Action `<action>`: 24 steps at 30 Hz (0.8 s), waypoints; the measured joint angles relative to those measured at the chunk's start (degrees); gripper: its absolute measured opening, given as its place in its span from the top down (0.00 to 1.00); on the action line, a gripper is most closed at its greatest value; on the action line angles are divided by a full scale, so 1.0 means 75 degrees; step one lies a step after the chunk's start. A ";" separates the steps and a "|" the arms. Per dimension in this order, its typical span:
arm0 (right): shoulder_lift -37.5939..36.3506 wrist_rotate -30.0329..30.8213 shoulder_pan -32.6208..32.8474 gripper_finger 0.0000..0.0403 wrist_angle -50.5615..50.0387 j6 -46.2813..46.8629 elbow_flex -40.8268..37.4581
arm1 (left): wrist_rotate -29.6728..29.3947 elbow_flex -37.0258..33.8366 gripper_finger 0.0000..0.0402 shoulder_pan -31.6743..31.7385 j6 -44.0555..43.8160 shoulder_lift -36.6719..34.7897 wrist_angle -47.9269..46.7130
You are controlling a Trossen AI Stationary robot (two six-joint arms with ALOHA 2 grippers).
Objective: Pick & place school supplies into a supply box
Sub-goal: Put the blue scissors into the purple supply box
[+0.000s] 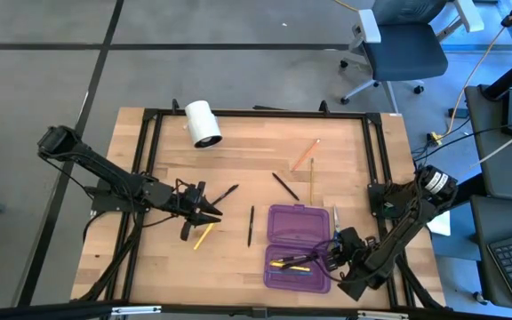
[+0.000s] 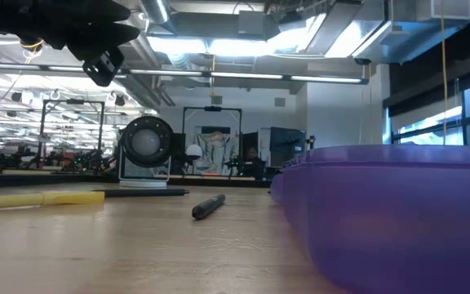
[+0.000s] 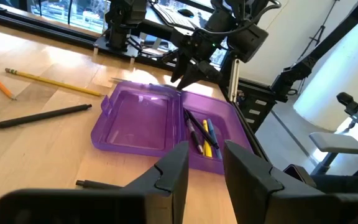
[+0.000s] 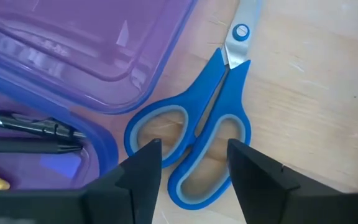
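The purple supply box (image 1: 299, 247) lies open on the table's near right, with several pens (image 1: 292, 263) in its near half. Blue-handled scissors (image 4: 219, 93) lie flat on the wood by the box's right side. My right gripper (image 4: 194, 152) points down over the scissors' handle loops (image 4: 225, 127), open, with one finger on each side of them. My left gripper (image 1: 210, 212) hovers open and empty at centre left, above a yellow pencil (image 1: 203, 236). Black pens (image 1: 251, 225) (image 1: 284, 186) (image 1: 228, 193) and an orange pencil (image 1: 306, 153) lie loose on the table. My right gripper comes at the scissors' handle loops (image 4: 185, 124) from above, its fingers (image 4: 143, 165) standing across the two loops. I cannot tell whether the fingers touch them. The scissors lie flat on the table.
A white roll (image 1: 203, 123) lies at the table's far left. A thin pencil (image 1: 311, 178) lies beyond the box. The box's right wall (image 4: 135, 87) stands close beside the scissors. A black frame (image 1: 256, 114) borders the table.
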 joint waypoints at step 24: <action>0.0350 -0.0393 -0.0201 0.54 0.0440 -0.0052 0.0000 | 0.0175 0.0000 0.77 0.0000 -0.0061 0.0000 0.0000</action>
